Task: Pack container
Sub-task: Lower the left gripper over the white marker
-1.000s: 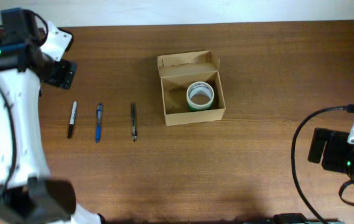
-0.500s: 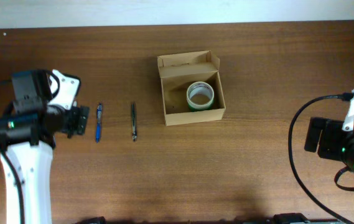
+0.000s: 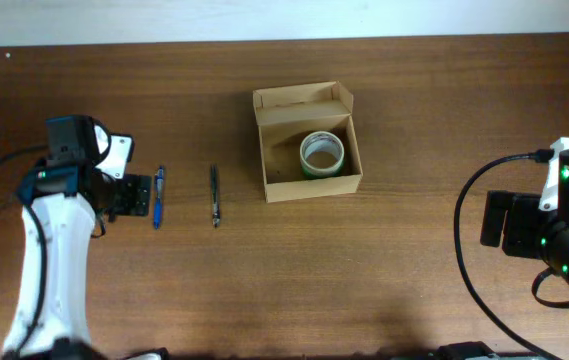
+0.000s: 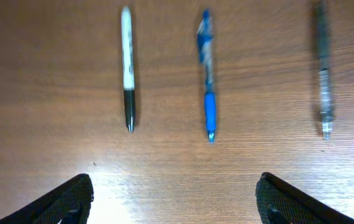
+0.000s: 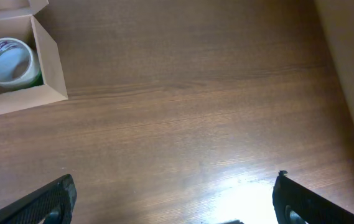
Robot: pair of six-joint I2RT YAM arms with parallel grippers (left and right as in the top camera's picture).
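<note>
Open tan box sits near the middle of the wooden table, toward its far side, its flap folded back along the far edge. Inside, a tape roll with green sides lies flat, right of the box's centre and close to the front wall.

Left of the box, well apart from it, three writing tools lie in a parallel row on the bare wood. The dark pen is nearest the box, then the blue pen, then a white marker with a black cap, seen only by the left wrist camera.

The left gripper hangs over the marker's end of the row, just beside the blue pen in the overhead view. Its fingers are spread wide and pinch nothing; the marker and blue pen lie ahead of the gap between them.

The right gripper is near the table's right edge, far from the box. Its fingers are also spread wide over bare wood, with nothing between them. A corner of the box and the roll show at the upper left of the right wrist view.
</note>
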